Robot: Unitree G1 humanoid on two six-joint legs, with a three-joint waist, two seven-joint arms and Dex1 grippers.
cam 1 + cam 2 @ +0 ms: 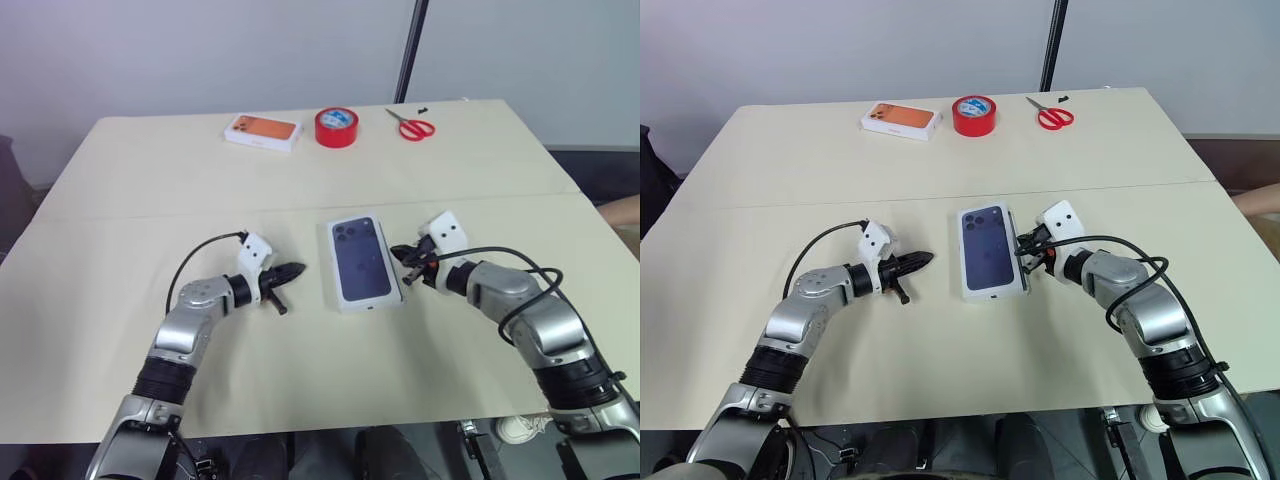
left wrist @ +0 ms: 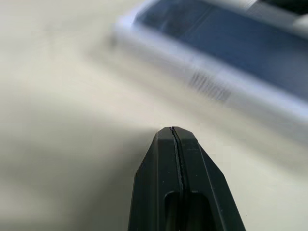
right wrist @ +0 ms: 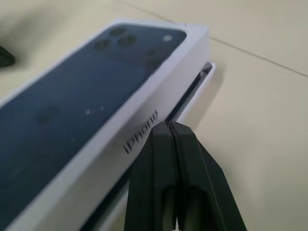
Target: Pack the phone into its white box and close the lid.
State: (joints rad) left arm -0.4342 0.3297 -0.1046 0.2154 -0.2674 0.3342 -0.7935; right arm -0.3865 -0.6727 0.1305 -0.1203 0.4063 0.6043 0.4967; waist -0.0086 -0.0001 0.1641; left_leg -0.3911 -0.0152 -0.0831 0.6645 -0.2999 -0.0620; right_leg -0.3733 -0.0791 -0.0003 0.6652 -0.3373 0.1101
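The lid point(image 1: 361, 262), white with a dark blue phone printed on top, lies over the white box in the middle of the table. A strip of the white box's rim point(image 3: 204, 79) juts out under the lid's long side, so the lid sits slightly off. The phone is hidden. My right gripper point(image 3: 168, 124) is shut with nothing in it, and its tip is against the lid's right side wall, by the printed lettering. My left gripper point(image 1: 297, 271) is shut and empty. It points at the lid's left side from a short gap away.
At the table's far edge lie a white box with an orange phone picture point(image 1: 263, 132), a red tape roll point(image 1: 336, 127) and red scissors point(image 1: 412, 126). A black pole point(image 1: 410, 50) rises behind the table. A person's hand point(image 1: 625, 208) shows at the right edge.
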